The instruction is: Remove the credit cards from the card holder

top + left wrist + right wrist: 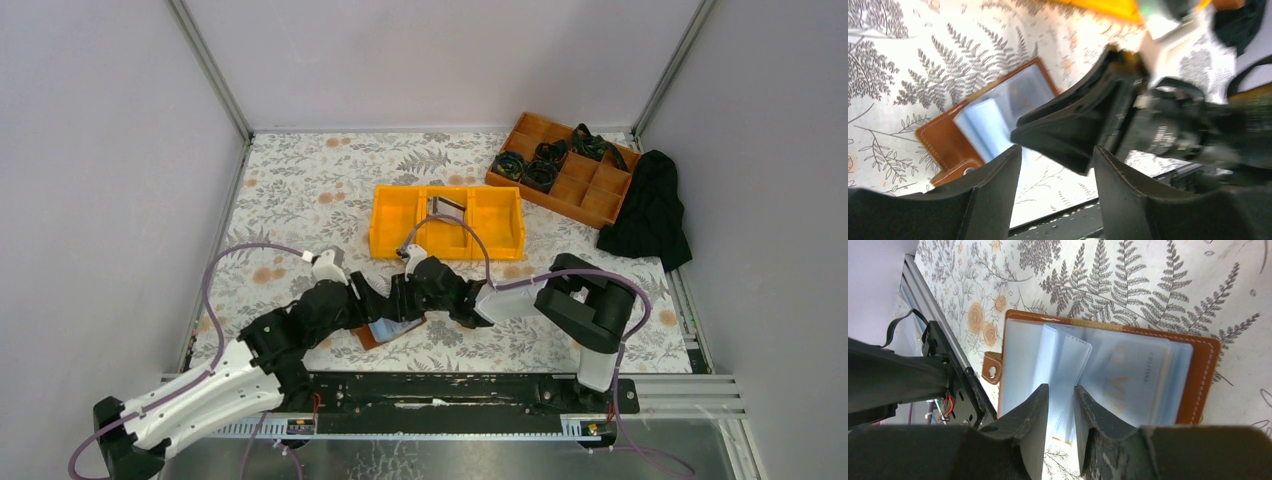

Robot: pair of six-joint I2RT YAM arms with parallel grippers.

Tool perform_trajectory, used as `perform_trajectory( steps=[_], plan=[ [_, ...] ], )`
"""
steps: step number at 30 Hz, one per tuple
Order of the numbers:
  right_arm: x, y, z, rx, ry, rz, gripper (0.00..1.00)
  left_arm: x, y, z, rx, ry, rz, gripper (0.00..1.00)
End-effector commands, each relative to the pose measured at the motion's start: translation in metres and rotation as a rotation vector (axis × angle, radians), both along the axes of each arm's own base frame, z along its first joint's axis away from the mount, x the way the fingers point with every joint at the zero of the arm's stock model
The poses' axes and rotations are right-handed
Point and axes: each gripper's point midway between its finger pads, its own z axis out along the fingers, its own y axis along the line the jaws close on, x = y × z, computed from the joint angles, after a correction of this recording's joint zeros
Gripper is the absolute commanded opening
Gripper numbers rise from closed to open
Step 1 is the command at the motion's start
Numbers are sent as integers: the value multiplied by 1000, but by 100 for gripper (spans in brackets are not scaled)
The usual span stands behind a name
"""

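Top external view, biggest first: one fern-and-flower patterned table point(300, 190), two black-and-white robot arms meeting over its near middle, one yellow-orange plastic bin point(392, 215) with three compartments, one brown wooden divided tray point(590, 195) holding black coiled bits too small to count, and one crumpled black cloth point(650, 215) beside it. One tan leather card holder point(1205, 385) lies open and flat near the front edge, right under both grippers. Left gripper point(1057, 150) hangs just beside it, fingers spread wide with nothing between them. Right gripper point(1062, 390) is over the holder, fingers a narrow slot apart with a clear plastic sleeve page point(1070, 365) standing in the slot; can't tell if it's actually pinched. I can make out just one pale credit card point(1133, 380), tucked inside a sleeve.
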Motion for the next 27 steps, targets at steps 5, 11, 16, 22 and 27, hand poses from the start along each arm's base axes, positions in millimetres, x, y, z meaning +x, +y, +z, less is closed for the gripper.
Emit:
perform_trajectory(
  steps=[5,11,16,22,27],
  plan=[
    [-14,11,-1,62,32,41,33,17,13,23,-1,-98,90,64],
    [-15,6,-4,54,31,32,33,24,-6,-2,3,-69,59,65],
    [-14,2,-11,28,31,22,33,25,-9,-14,26,-34,61,65],
    [-2,-21,-28,-76,-2,-72,29,25,2,10,-27,-105,94,65],
    [10,-44,-33,-186,-56,-134,27,20,5,11,1,-95,72,64]
  ],
)
